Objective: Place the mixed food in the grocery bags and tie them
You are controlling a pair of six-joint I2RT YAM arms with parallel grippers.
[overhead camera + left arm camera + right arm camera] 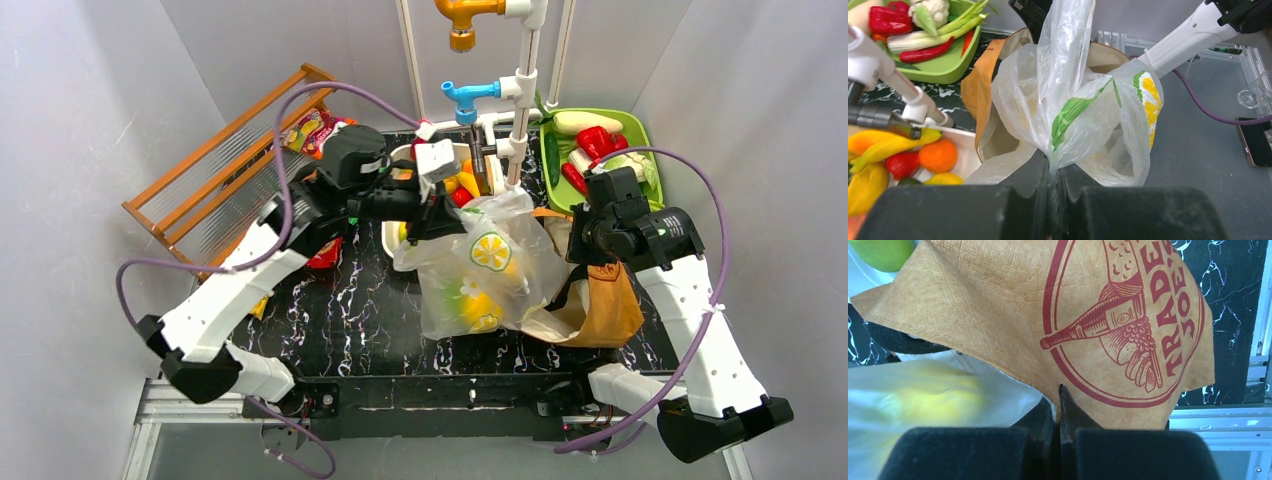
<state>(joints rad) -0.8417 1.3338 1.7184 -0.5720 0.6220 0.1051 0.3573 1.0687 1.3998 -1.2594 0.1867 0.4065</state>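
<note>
The clear plastic bag printed with lemon slices hangs from my left gripper over the table with yellow fruit inside. My left gripper is shut on gathered plastic at the bag's top; the left wrist view shows the jaws pinching the bag. The tan tote with black straps sags right of it. My right gripper is shut on the tote's rim; the right wrist view shows the jaws clamping the tan cloth. More toy fruit lies in a white tray: an orange, bananas.
A green tray of toy vegetables sits at the back right. A white pipe stand with blue and orange taps rises over the white tray. A wooden rack leans at the left, with snack packets beside it.
</note>
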